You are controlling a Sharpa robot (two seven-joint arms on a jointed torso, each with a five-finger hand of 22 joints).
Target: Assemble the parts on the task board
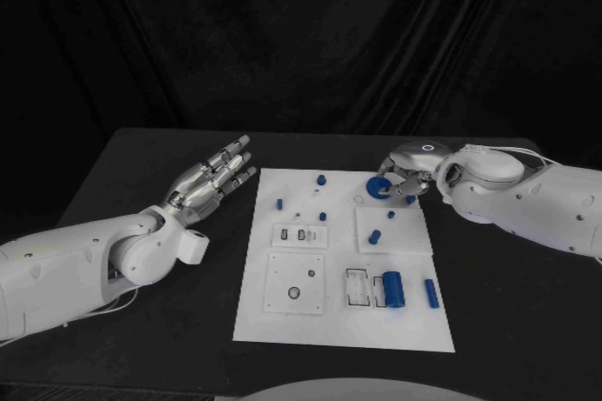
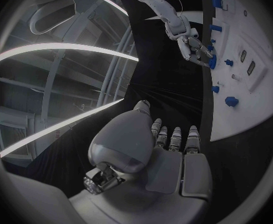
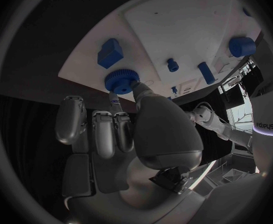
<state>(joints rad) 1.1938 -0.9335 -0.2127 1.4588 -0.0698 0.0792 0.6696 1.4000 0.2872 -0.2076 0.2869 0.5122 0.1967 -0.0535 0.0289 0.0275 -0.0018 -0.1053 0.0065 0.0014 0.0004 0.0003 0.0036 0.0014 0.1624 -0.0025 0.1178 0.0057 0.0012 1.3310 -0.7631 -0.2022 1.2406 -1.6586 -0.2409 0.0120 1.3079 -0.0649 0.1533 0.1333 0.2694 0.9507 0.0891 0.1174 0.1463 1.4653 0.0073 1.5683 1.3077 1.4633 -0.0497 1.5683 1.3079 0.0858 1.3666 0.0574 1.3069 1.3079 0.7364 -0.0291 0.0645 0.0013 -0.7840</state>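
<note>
White plastic, the task board fills the centre of the head view on a black table, with small blue parts set across it. The largest of these, a blue cylinder, lies in the lower right of the board beside a slimmer blue peg.

The left hand sits in the left of the frame, just off the board's left edge, fingers stretched out flat side by side and holding nothing.

The right hand is at the board's upper right corner, thumb and fingers pinching a blue toothed wheel, a gear by the look of it. In the right wrist view the gear is at the board's edge, near a blue block.

Risk, as a judgement: the pinch looks narrow, on the rim alone, so the gear could tilt or slip free as it is carried. Held so close to the edge, it could drop onto the table, or knock nearby pegs.

No brand, label or readable writing shows on the board or parts.
</note>
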